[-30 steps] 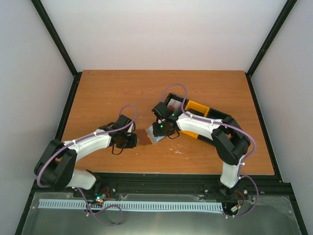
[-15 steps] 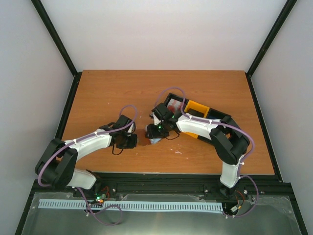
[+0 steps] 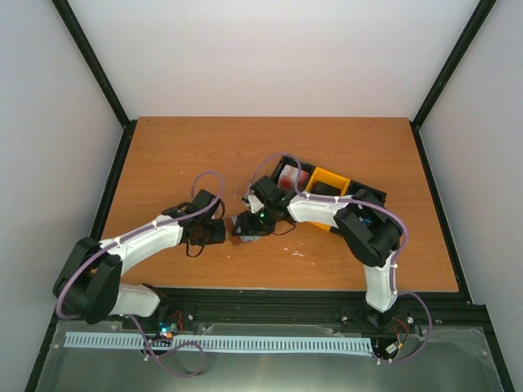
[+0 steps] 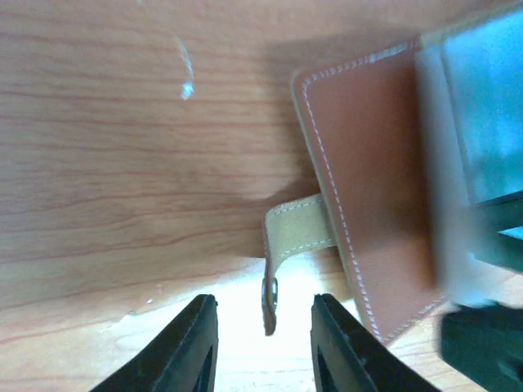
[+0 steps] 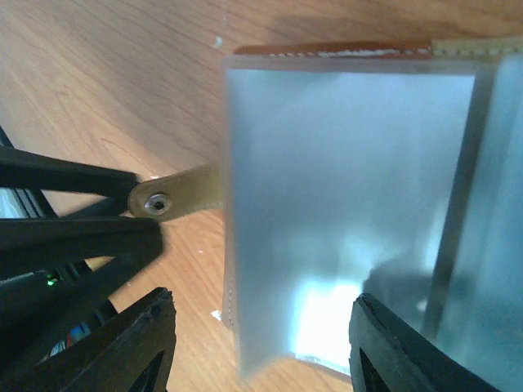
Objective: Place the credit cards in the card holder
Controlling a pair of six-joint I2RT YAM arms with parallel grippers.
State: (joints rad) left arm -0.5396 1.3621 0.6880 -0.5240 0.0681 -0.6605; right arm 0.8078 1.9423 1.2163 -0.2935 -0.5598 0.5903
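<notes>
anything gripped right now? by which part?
Nothing looks clamped. The left gripper has its jaws apart either side of the strap of the holder, gaps both sides. The right gripper straddles the holder's open flap, one jaw clear of it.

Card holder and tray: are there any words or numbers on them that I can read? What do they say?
No text can be read in any view.
Card holder: plain brown with pale stitching, no words; its pale inside looks blank but is blurred.
Strap: only a metal snap, no words.
Tray: something reddish lies in one compartment, too small to read.
</notes>
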